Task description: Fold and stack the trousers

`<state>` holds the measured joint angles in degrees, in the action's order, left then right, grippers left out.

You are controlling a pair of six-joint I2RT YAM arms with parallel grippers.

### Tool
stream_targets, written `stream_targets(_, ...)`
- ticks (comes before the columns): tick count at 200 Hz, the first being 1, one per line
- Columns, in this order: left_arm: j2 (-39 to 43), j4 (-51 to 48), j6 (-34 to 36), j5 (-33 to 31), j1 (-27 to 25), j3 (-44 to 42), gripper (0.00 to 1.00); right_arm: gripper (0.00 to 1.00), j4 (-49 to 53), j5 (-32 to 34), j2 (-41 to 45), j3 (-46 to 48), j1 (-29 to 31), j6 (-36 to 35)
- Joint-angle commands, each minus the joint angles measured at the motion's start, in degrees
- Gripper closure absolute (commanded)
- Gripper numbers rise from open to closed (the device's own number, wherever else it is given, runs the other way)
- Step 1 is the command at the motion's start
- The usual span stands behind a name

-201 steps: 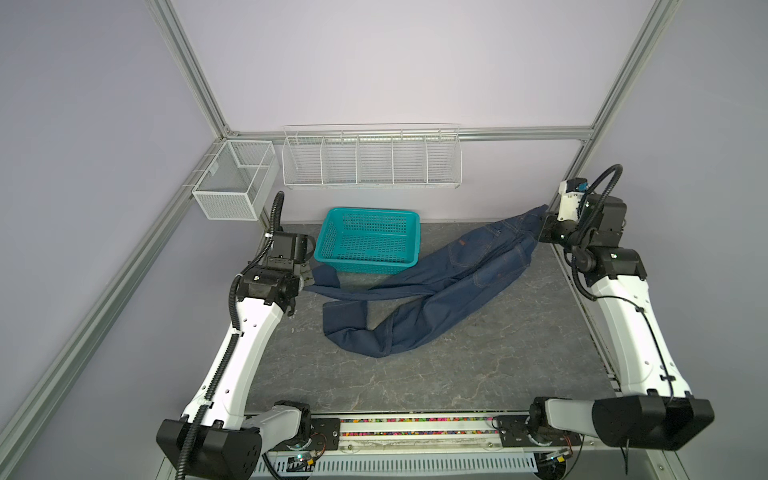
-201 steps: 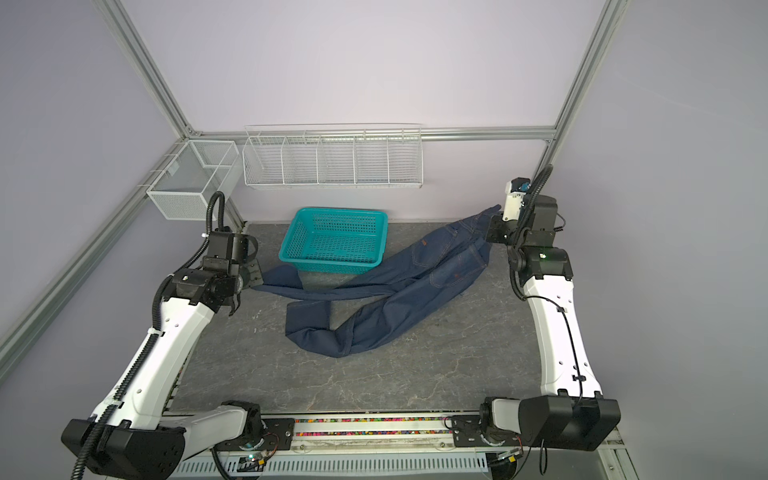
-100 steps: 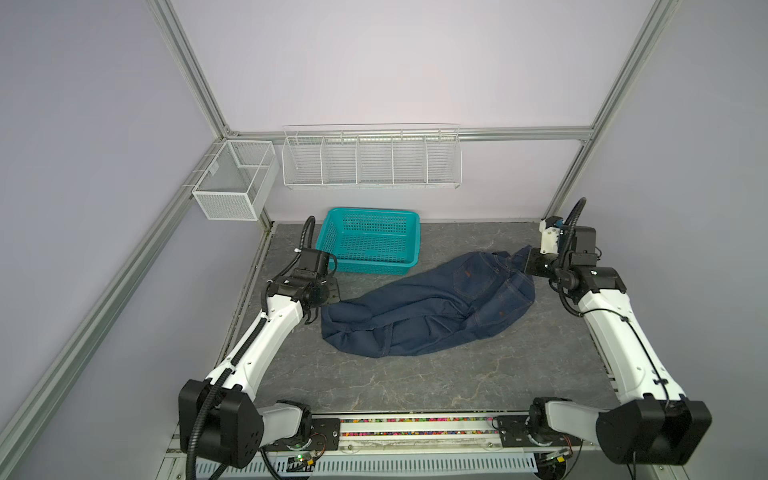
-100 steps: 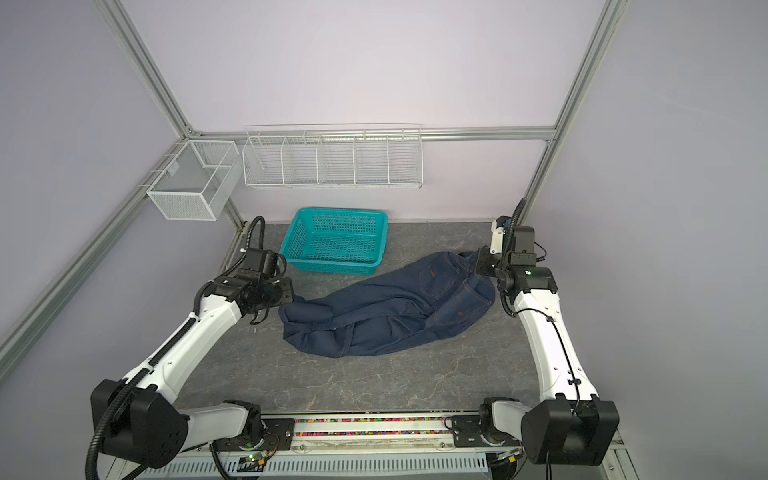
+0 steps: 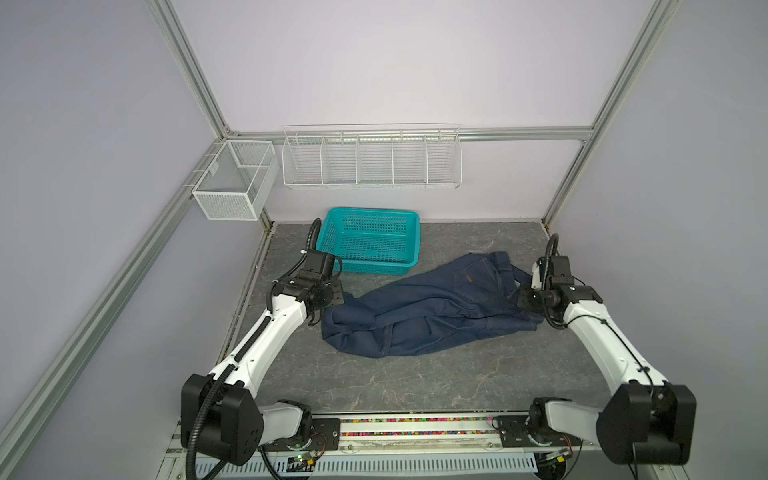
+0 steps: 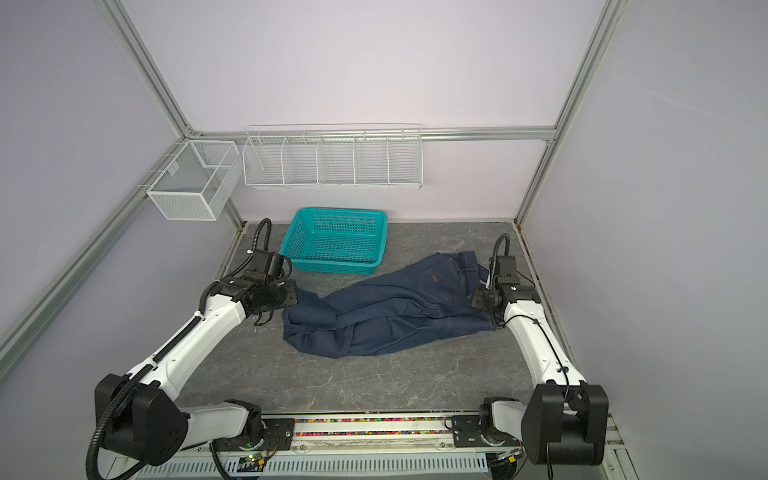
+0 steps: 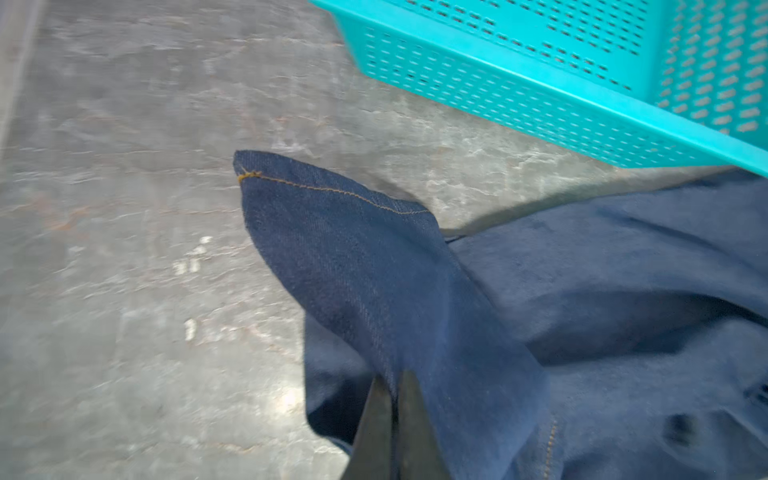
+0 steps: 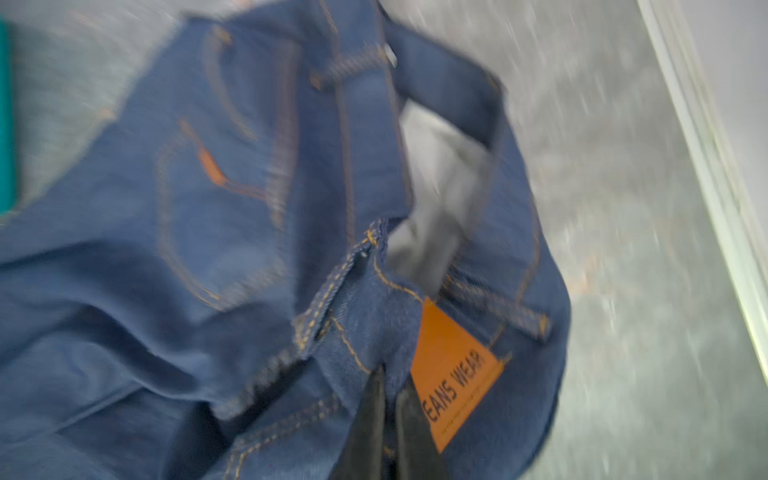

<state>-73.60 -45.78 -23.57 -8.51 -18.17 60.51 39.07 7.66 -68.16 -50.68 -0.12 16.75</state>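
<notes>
change: both arms have come down and forward. the trousers [image 5: 424, 320], stretched long and lifted between them a second ago, now lie slack and bunched on the tabletop [image 5: 415, 386].
trousers: they span the space between the two pairs of jaws, one end at each. the legs are doubled over each other in the middle, with loose ridges.
left jaws: pressed together on a leg end, with the stitched hem [image 7: 332, 191] sticking out past their tips.
right jaws: at the waistband, just beside the tan patch [image 8: 453, 370]. there is a narrow gap with denim in it, and i cannot tell whether they grip or are letting go.
meaning: the cloth looks laid down ready for folding, but there is no neat fold yet and nothing is stacked.
teal basket [image 5: 365, 266]: just beyond the left jaws and near the denim, with nothing in it.
wire rack [image 5: 372, 166]: on the back wall, well beyond both pairs of jaws. every compartment is empty.
mesh bin [image 5: 226, 203]: on the side rail, well beyond the left jaws, empty.
</notes>
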Motion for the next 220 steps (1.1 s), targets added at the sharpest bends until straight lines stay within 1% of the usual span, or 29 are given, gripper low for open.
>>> stream_targets(1,2.4,-4.0,-1.2,-8.3,0.4,0.3,1.00,0.59,4.5,7.0,5.6,3.2,-0.6,3.1)
stream_targets(3,2.5,-4.2,-1.2,-8.6,0.5,0.2,1.00,0.57,4.5,7.1,5.7,3.2,-0.7,3.0)
stream_targets(4,2.6,-4.2,-1.2,-8.7,0.6,0.1,1.00,0.54,4.5,7.2,6.0,3.1,-0.8,2.7)
stream_targets(8,3.0,-4.4,-1.2,-9.1,0.8,-0.2,1.00,0.47,4.5,7.2,6.3,2.6,-1.2,2.0)
stream_targets(10,3.1,-4.4,-1.2,-9.3,1.0,-0.5,1.00,0.46,4.5,7.2,6.4,2.4,-1.2,1.8)
stream_targets(11,3.3,-4.4,-1.2,-9.3,1.1,-0.6,1.00,0.43,4.6,7.0,6.4,1.9,-1.4,1.5)
stream_targets(17,3.9,-4.2,-1.2,-9.6,1.5,-1.4,1.00,0.39,4.7,6.7,6.2,0.8,-1.6,0.4)
stream_targets(18,4.0,-4.2,-1.2,-9.7,1.6,-1.6,1.00,0.38,4.7,6.6,6.1,-0.7,-1.6,0.0)
stream_targets(32,5.2,-3.7,-1.4,-9.9,2.7,-3.8,1.00,0.33,4.1,3.7,4.3,-6.2,-1.5,-2.3)
stream_targets(44,5.8,-3.0,-1.7,-9.7,3.6,-5.9,1.00,0.29,1.7,-0.4,1.4,-10.5,-1.3,-3.0)
stream_targets(54,6.0,-2.5,-2.0,-9.4,4.1,-7.5,1.00,0.27,0.5,-4.4,-3.3,-15.1,-0.5,-3.8)
stream_targets(64,6.0,-2.3,-2.3,-9.3,4.6,-8.7,1.00,0.26,-0.2,-6.6,-8.1,-19.4,0.8,-5.9)
stream_targets(87,7.1,-2.9,-3.0,-9.8,5.4,-10.1,1.00,0.23,-0.7,-9.4,-18.1,-27.9,2.4,-11.0)
stream_targets(99,7.8,-3.4,-3.4,-10.4,5.6,-10.5,0.98,0.22,0.2,-11.1,-22.9,-31.4,2.3,-12.5)
stream_targets(108,8.2,-4.3,-3.4,-10.7,5.9,-10.6,0.96,0.22,0.0,-13.6,-27.0,-33.5,2.4,-15.2)
stream_targets(137,9.1,-6.3,-3.5,-11.0,6.9,-10.8,0.83,0.23,3.1,-16.9,-39.1,-40.9,2.2,-21.2)
stream_targets(161,9.7,-7.6,-3.8,-10.2,6.9,-9.4,0.71,0.24,2.3,-20.2,-46.5,-46.4,2.4,-22.5)
stream_targets(173,9.7,-9.2,-4.6,-10.2,7.1,-7.8,0.59,0.25,2.2,-19.4,-49.5,-48.9,2.8,-22.7)
stream_targets(178,9.9,-9.7,-4.9,-10.3,7.0,-7.2,0.57,0.25,2.2,-19.1,-50.9,-50.0,3.1,-23.4)
stream_targets(202,11.7,-8.8,-5.0,-9.6,7.0,-5.2,0.49,0.27,2.6,-17.5,-56.2,-54.2,4.3,-25.8)
stream_targets(220,11.8,-5.0,-3.5,-6.0,7.0,-4.8,0.44,0.29,3.3,-16.8,-59.7,-56.5,4.8,-27.1)
